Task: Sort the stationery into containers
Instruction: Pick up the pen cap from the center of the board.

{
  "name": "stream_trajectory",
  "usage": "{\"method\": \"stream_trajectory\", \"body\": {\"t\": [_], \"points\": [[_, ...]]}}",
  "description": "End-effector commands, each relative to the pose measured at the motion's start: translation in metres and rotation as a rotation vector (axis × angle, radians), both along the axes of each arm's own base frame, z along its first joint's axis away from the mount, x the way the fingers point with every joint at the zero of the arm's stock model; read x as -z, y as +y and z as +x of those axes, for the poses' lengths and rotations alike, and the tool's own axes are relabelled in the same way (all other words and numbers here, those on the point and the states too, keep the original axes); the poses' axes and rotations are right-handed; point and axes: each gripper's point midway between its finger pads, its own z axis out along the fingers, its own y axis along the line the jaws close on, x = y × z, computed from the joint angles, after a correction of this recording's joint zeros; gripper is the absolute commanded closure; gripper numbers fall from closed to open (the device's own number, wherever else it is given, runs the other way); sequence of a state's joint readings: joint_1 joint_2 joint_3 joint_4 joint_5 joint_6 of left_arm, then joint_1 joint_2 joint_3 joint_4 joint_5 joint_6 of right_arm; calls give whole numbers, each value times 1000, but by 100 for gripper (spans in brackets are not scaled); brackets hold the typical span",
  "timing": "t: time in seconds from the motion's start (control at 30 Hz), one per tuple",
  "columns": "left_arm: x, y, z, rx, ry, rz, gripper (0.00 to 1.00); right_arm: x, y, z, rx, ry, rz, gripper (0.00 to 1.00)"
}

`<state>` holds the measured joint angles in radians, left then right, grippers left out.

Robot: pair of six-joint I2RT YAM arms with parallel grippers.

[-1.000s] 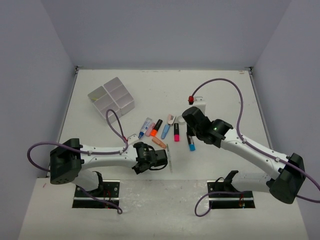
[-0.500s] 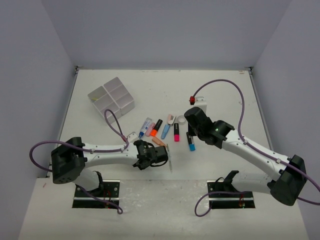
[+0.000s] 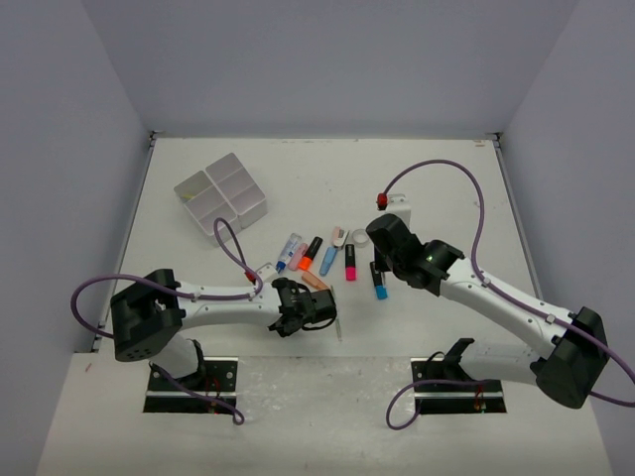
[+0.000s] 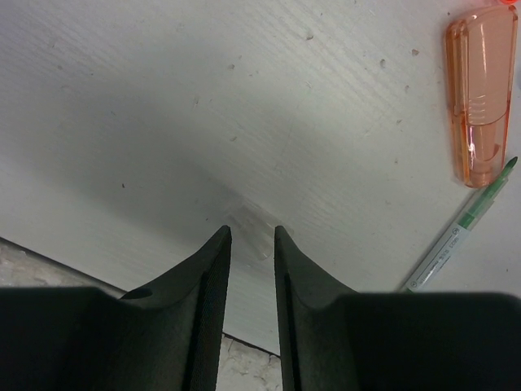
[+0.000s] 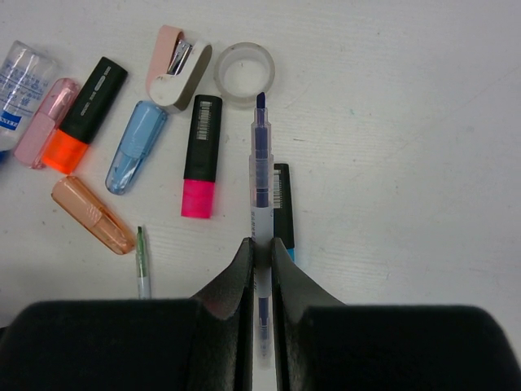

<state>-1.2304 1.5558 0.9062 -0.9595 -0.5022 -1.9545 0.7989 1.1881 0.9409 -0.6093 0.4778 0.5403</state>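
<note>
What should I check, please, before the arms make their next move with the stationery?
1. Grip: right end effector shut on the blue pen: ok.
2. Lift: blue pen raised off the table: cannot tell.
3. Second grip: left end effector holding an item: not ok; its jaws stand slightly apart with nothing between them.
4. Next target: green pen found: ok; it lies on the table beside the left end effector, near the peach highlighter.
5. Destination: tray open side up: ok.
</note>
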Motion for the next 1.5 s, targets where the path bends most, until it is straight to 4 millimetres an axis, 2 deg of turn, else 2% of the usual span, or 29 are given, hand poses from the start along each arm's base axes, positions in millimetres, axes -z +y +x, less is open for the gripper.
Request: {"method": "stream_trajectory", "body": {"t": [0.0, 0.97, 1.23, 1.47], "points": [[-3, -6, 9, -89, -41, -50, 73, -9, 3, 5, -4, -37, 28, 100], [19, 0, -1, -72, 12, -31, 73, -4, 8, 5, -19, -22, 33, 100], [24, 8, -7, -78, 32, -9, 74, -2, 8, 5, -20, -20, 34, 100], [26, 12, -11, -53, 43, -17, 87, 0, 13, 5, -32, -13, 47, 100]]}}
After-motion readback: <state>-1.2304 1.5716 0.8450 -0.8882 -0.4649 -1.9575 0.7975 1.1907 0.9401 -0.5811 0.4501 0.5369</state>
